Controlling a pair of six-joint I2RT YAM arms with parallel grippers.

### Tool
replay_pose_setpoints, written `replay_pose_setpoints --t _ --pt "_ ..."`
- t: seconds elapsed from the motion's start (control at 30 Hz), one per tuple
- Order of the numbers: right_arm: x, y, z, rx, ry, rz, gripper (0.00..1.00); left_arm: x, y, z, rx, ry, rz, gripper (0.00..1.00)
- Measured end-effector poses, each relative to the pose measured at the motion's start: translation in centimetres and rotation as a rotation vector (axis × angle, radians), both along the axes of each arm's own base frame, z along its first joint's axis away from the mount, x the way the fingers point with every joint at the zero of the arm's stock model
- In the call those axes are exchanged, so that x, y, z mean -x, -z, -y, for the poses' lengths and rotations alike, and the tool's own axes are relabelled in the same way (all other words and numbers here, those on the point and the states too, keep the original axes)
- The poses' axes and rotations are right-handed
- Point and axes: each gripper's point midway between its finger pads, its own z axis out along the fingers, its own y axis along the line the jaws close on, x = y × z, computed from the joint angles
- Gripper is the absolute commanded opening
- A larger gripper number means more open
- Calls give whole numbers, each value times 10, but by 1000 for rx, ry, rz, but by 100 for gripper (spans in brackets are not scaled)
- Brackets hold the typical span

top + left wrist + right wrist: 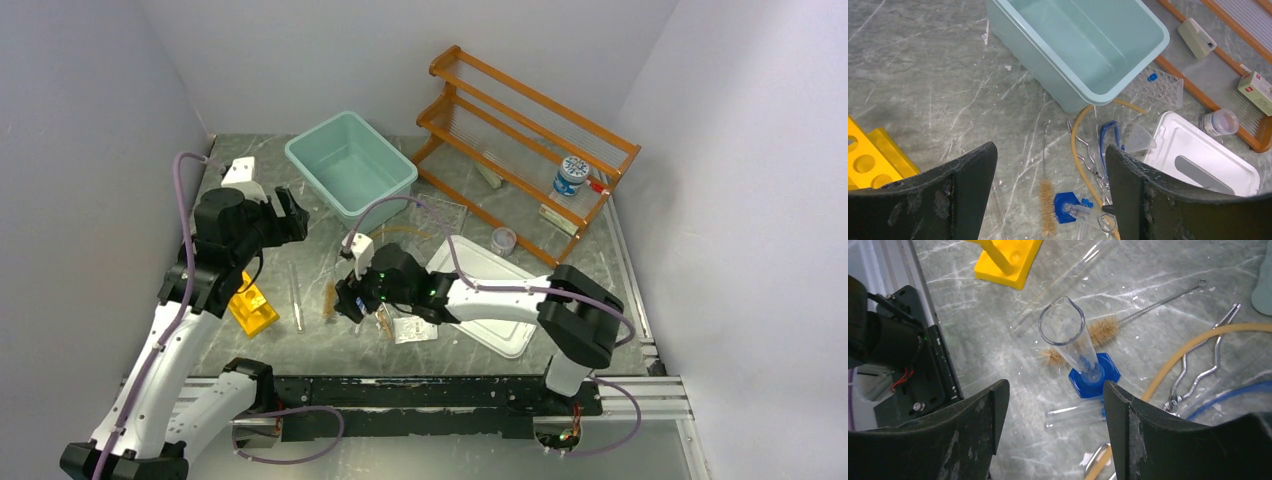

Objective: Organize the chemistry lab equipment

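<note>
Cylinder (1075, 347), clear, spouted, on blue hexagonal base (1109, 375) beside bristly brush (1103, 331)

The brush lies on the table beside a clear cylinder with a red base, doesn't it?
No: the base is blue, not red. The right wrist view shows the brush lying on the table beside the clear cylinder.
</note>
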Motion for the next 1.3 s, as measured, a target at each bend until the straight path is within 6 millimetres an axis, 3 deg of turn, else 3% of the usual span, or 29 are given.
replay_pose_setpoints --t 0.23,0.63,0.87,0.97,1.1,1.3 --pt "-10 19 -18 -28 28 59 53 -3 4 -2 3 -22 -16 83" --pt "-33 7 -32 -94 99 140 21 -7 7 -2 8 -32 -11 83" --pt "-38 -5 -36 -106 118 151 16 -5 3 -5 2 -39 4 84" --pt "-42 -21 -35 -122 125 157 17 -5 3 -5 -4 -35 6 84" --pt "-49 -57 -24 -185 123 143 17 -4 2 1 -2 2 11 84" --pt "-88 -128 23 -337 155 101 18 2 -11 37 39 228 61 91"
